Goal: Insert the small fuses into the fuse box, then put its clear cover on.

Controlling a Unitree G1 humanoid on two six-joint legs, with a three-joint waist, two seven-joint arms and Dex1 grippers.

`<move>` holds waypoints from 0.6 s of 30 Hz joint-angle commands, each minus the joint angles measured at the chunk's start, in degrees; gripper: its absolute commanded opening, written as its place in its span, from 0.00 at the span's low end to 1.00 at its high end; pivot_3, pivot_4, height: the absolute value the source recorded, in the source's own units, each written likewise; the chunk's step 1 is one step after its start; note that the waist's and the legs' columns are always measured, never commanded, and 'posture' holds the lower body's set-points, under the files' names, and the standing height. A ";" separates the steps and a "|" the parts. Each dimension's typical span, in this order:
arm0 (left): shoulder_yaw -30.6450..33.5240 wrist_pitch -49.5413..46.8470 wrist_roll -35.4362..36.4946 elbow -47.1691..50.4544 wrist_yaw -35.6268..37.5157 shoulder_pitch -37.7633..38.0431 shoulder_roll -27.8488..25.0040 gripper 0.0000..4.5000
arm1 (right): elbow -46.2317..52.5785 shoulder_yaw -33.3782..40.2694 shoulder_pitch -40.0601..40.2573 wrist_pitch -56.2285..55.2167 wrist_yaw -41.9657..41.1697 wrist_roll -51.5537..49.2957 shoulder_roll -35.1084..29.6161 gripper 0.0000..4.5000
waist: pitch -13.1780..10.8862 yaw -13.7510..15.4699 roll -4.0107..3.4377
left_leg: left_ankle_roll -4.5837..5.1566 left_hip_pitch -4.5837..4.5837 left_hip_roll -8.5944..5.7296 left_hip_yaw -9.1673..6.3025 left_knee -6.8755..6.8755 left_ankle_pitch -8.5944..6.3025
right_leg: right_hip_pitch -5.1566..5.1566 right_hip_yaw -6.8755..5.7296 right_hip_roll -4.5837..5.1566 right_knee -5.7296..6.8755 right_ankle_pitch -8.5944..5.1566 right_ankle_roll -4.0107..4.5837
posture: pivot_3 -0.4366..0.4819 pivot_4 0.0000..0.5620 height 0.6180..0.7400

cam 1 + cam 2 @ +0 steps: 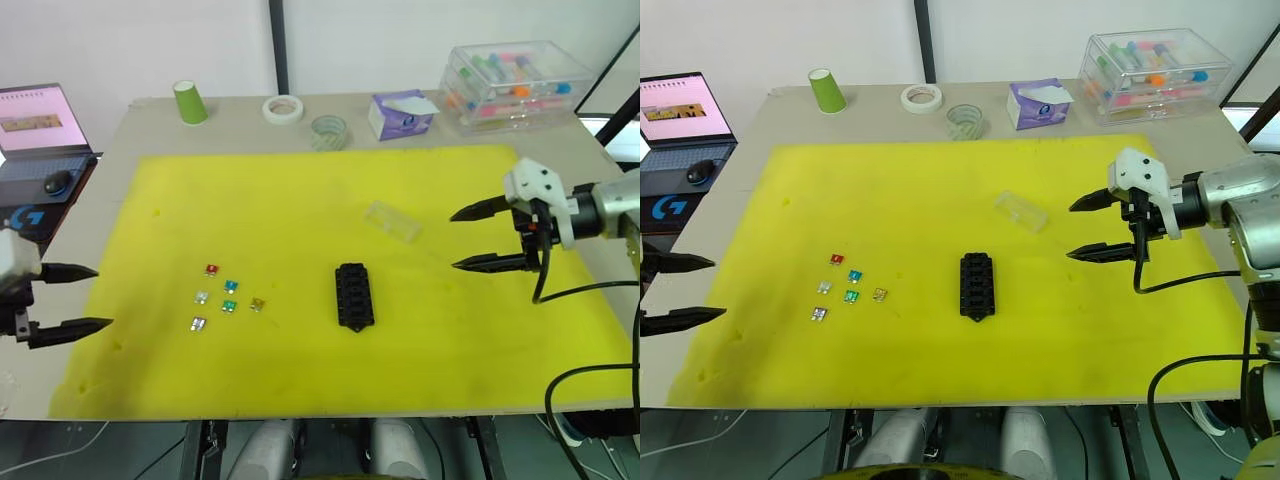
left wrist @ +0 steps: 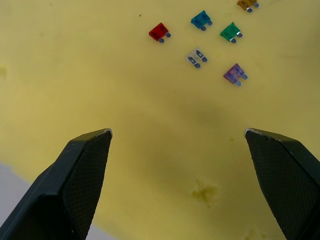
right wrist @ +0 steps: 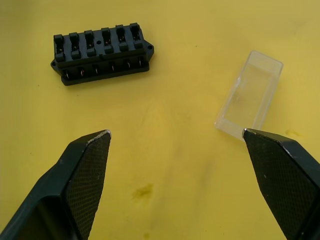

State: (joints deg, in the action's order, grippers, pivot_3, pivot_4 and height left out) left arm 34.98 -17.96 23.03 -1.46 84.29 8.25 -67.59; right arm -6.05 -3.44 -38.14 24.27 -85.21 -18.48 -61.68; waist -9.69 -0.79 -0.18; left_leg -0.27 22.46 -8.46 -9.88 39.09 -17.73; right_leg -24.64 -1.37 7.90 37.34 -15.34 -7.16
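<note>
Fuses first: your six small fuses [image 1: 226, 297] lie loose in a cluster on the yellow foam mat [image 1: 300, 200], well to the left of the black fuse box [image 1: 354, 296], which sits near the mat's middle with every slot apparently empty. Your left gripper [image 1: 72, 298] hovers at the mat's left edge with its fingers spread wide and nothing held, so it looks like the natural arm for the first pick. Start with the red fuse [image 2: 159, 32], the outermost of the cluster, and narrow your fingers before descending so you don't nudge its neighbours. Grip the plastic body, leaving the blades free for the slot. Your right gripper [image 1: 490, 237] is likewise wide and empty, hanging beyond the clear cover [image 1: 391, 220], which lies apart from the box; leave that cover alone until every slot is filled.
</note>
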 commanded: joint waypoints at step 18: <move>1.22 -2.61 0.55 1.05 -0.72 -0.54 -1.17 0.99 | 3.22 2.55 0.00 1.47 1.52 -1.70 -0.65 0.99 | 0.00 0.03 0.00 | 0.01 -0.01 0.08 0.16 -0.03 -0.02 | -0.09 0.22 -0.14 0.01 0.01 0.01 | 0.48 0.27 1.00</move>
State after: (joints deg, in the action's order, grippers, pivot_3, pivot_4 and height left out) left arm 34.97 -20.87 23.73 -0.94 83.55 7.62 -67.64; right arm -4.61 -3.05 -37.20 25.80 -83.72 -19.37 -61.67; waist -9.69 -0.76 -0.17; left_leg -0.25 22.45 -8.38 -9.72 39.06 -17.75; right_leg -24.73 -1.14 7.76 37.34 -15.33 -7.15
